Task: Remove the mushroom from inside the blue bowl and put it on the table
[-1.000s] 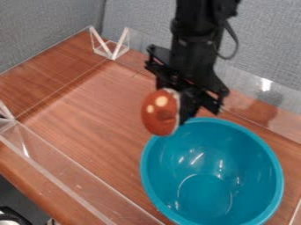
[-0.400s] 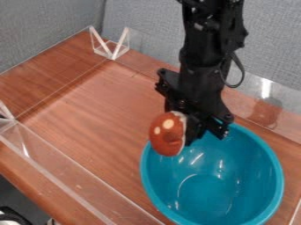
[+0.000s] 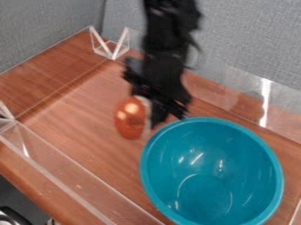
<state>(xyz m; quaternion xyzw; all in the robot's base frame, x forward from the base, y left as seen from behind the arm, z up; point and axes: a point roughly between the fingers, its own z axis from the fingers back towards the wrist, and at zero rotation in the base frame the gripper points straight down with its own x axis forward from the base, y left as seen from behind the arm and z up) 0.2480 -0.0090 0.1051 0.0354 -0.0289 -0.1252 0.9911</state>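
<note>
The mushroom, a red-orange cap blurred by motion, hangs in my gripper, which points straight down and is shut on it. It is above the wood table, just left of the blue bowl and outside its rim. Whether it touches the tabletop I cannot tell. The teal-blue bowl stands at the front right, and nothing shows inside it. The black arm comes down from the top centre.
Low clear acrylic walls edge the table along the front left, and more run along the back and the right. A grey wall stands behind.
My gripper carried the mushroom left and a little down, from over the bowl's back-left rim to above the table beside the bowl. The bowl stayed put.
</note>
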